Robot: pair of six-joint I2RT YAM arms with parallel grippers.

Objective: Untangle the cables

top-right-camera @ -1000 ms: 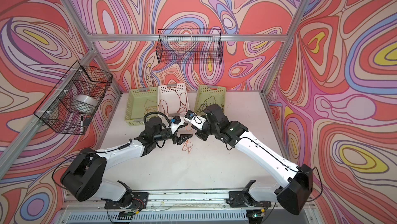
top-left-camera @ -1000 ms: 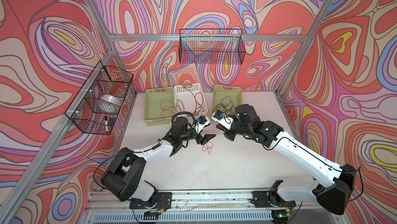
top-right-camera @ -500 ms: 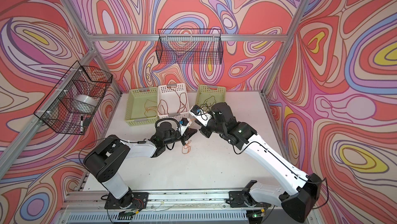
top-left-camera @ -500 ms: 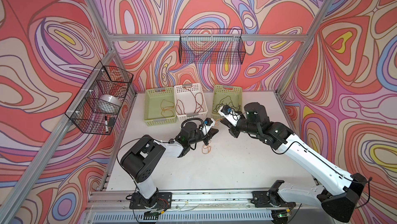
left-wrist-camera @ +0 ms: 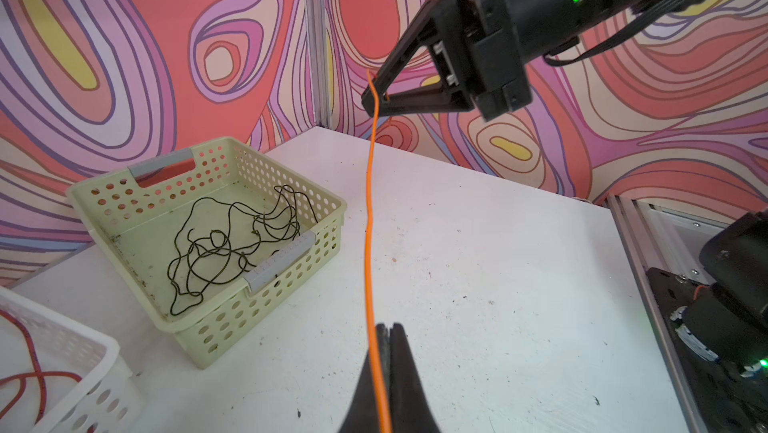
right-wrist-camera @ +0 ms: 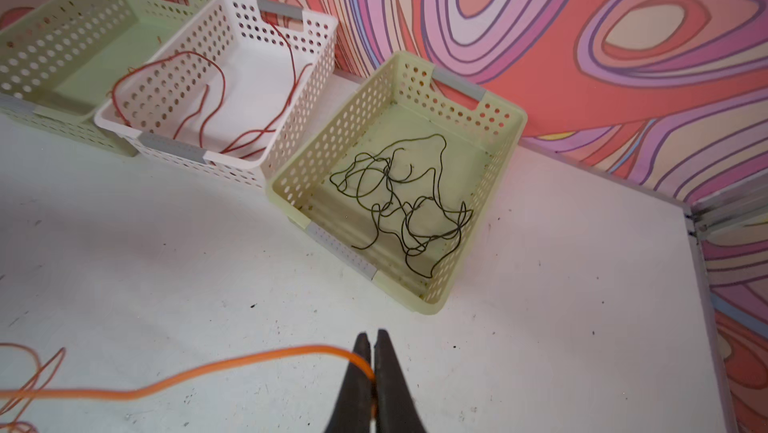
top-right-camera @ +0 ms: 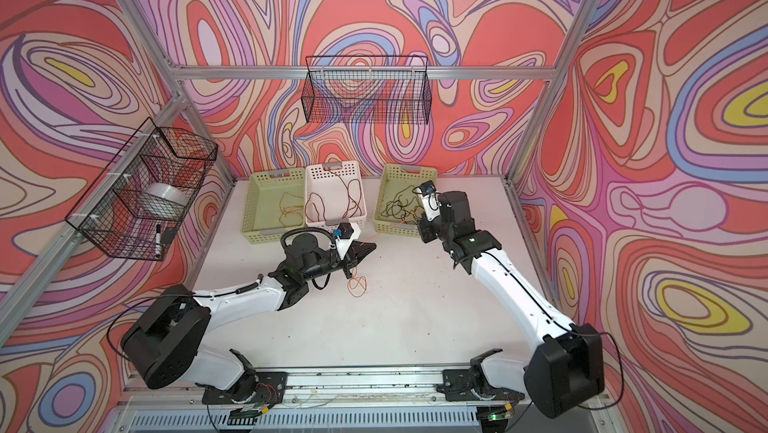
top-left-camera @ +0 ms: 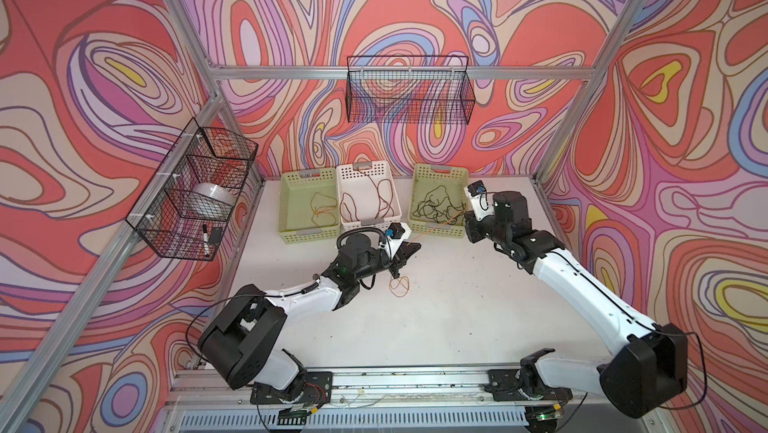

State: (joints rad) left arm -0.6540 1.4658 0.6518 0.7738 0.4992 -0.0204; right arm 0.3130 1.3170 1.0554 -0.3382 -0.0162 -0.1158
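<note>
The black left gripper (left-wrist-camera: 388,328) and black right gripper (right-wrist-camera: 372,336) each clamp shut on the thin bright orange cable (left-wrist-camera: 368,223), stretching it taut above the white table (left-wrist-camera: 498,285) near mid-frame in both top views, likely to open its loops.

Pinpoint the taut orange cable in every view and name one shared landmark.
Top view: orange cable stretched just in front of the right-hand green basket.
Top view: same stretch, same basket.
Left wrist: runs alongside that basket.
Right wrist: crosses the table short of that basket.
Shared landmark: the right-hand green basket.
</note>
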